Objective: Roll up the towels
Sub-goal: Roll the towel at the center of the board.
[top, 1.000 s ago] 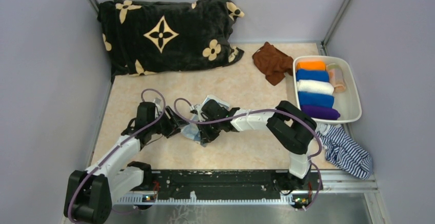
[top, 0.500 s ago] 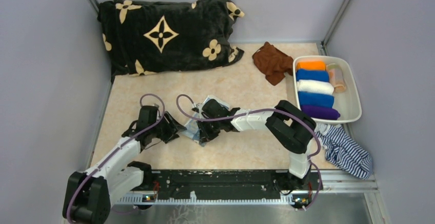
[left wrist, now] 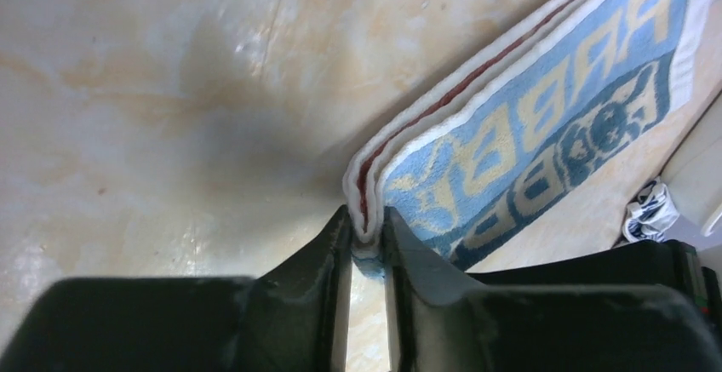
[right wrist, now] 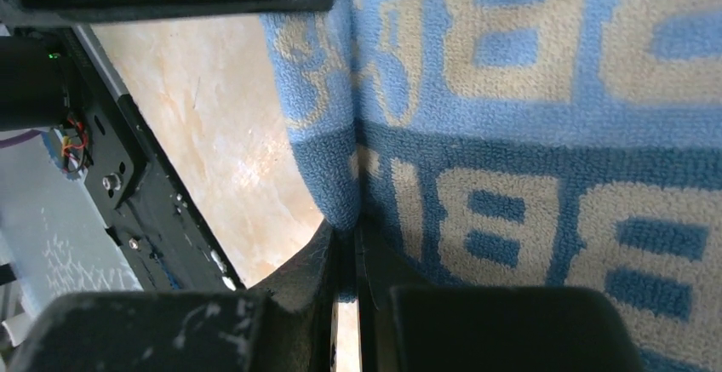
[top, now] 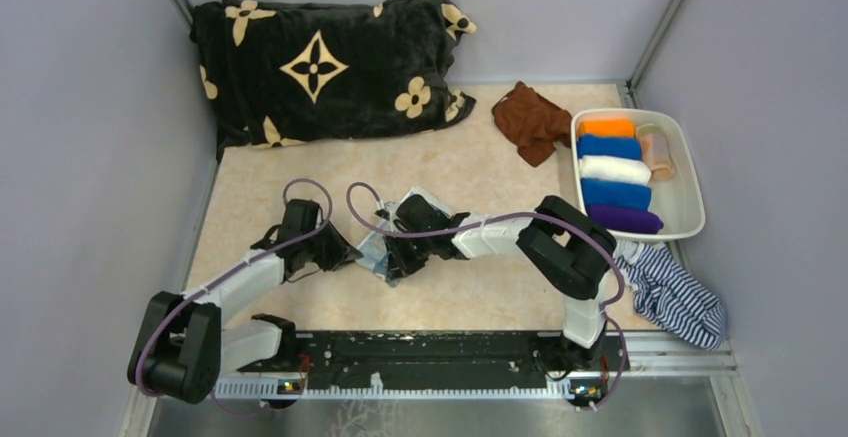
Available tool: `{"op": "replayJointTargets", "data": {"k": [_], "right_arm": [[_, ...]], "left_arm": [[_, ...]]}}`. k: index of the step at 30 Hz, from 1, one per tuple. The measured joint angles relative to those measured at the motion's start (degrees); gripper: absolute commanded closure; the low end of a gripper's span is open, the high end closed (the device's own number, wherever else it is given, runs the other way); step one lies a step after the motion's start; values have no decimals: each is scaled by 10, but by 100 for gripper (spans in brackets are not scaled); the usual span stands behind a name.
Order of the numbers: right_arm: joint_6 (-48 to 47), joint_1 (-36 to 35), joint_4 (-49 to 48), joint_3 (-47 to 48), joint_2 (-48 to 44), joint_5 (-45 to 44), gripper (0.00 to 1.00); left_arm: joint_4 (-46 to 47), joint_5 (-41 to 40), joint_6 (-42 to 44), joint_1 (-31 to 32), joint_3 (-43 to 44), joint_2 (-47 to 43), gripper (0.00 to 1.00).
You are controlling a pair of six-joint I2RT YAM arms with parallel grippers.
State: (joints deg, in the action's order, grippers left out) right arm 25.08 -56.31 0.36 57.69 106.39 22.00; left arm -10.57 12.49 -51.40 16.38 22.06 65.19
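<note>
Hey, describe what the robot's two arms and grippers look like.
Both arms have white link shells between chunky black joint housings: left arm, right arm. A purple cable loops along each. The left gripper and right gripper each have two matte black fingers tapering to narrow tips.

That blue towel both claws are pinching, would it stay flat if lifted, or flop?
Probably flop: the towel is soft looped cloth, bent into folded layers where the left gripper pinches it. Likely light and not slippery, since its fuzzy pile bunches in the right gripper.
</note>
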Motion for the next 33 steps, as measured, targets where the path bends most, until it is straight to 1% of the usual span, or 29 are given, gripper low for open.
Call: {"op": "replayJointTargets", "data": {"k": [1,2,4,7,13,18,22,27,33], "right_arm": [[1,1,-3,-1,0,3,100],[4,3,-8,-4,0,8,100],[12,5,-16,-10,0,21,100],[32,18,-37,-23,2,55,100],[85,57,-90,-46,18,126,100],[125,79,-134,-60,33,172,100],[154,98,-162,-69,47,205,100],[172,115,-182,-71,61,233,100],[181,119,-192,-71,70,249,100]], "left_arm": [[0,-2,2,0,6,4,57],[-1,-3,6,0,12,5,51],[-2,-8,12,0,21,1,44],[-8,-16,21,0,27,-21,38],[-43,-18,41,0,26,-90,34],[-58,-11,58,0,6,-159,35],[-56,2,62,0,-24,-192,37],[-30,24,58,0,-67,-187,37],[32,56,47,0,-78,-135,37]]}}
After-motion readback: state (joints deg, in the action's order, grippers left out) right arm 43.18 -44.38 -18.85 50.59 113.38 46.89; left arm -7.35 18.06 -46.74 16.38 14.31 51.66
